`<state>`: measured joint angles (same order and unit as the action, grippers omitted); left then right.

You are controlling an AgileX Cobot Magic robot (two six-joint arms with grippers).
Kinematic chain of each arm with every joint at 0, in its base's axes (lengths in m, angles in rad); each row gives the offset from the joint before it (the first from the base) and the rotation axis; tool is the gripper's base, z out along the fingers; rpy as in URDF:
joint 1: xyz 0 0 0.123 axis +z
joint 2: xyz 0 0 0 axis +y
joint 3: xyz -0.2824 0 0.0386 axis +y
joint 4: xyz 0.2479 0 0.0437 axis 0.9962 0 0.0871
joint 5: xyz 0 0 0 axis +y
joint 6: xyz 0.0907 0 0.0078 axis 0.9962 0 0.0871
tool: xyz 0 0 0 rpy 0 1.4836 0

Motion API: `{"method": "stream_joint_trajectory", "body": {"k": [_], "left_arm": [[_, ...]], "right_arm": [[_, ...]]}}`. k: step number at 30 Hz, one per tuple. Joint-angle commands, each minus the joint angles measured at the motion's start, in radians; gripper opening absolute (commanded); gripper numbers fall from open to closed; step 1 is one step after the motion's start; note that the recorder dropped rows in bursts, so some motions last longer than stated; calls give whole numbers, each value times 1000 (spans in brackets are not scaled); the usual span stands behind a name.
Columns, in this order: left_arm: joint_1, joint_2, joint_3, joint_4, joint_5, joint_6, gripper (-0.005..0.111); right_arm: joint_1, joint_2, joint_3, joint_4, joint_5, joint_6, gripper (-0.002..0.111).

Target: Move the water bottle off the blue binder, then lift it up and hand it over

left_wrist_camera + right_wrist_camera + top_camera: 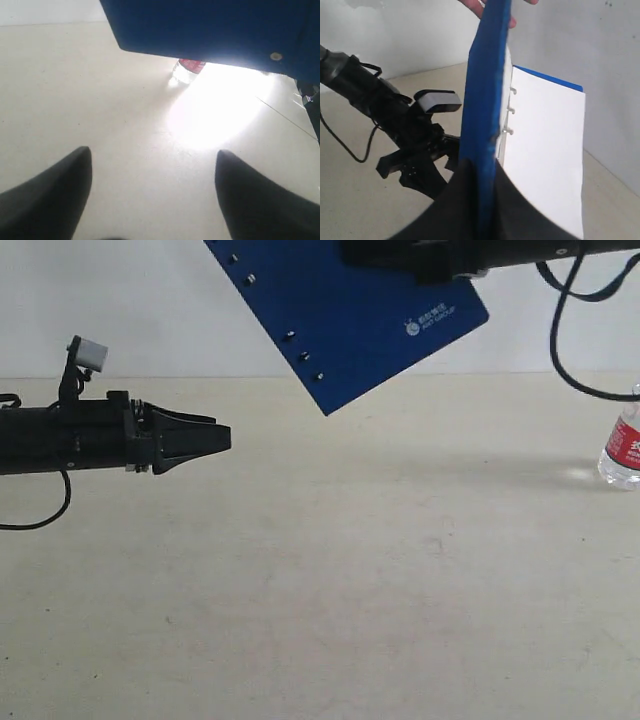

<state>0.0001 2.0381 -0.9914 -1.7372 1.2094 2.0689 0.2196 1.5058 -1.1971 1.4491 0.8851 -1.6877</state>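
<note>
Exterior view: the water bottle (622,450) stands upright at the desk's (330,600) right edge. The blue binder (340,310) hangs tilted in the air over the far edge, held by the right gripper (440,255). The left gripper (215,438) hovers over the left side.

Left wrist view: its fingers (55,190) are spread, holding nothing.

Right wrist view: the right gripper's fingers are clamped on the binder's edge. White pages (550,150) show, and a person's hand (474,5) touches the binder's far end.
</note>
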Motion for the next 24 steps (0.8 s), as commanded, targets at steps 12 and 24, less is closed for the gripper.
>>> {"method": "stream_joint_trajectory", "body": {"k": [12,24], "left_arm": [[7,-6,10,-7,12,-12,59],[15,-6,10,-7,12,-49,59]], "right_arm": [[0,-354,686,295,-300,-404,0],[0,-156,683,295,-443,-402,0]]}}
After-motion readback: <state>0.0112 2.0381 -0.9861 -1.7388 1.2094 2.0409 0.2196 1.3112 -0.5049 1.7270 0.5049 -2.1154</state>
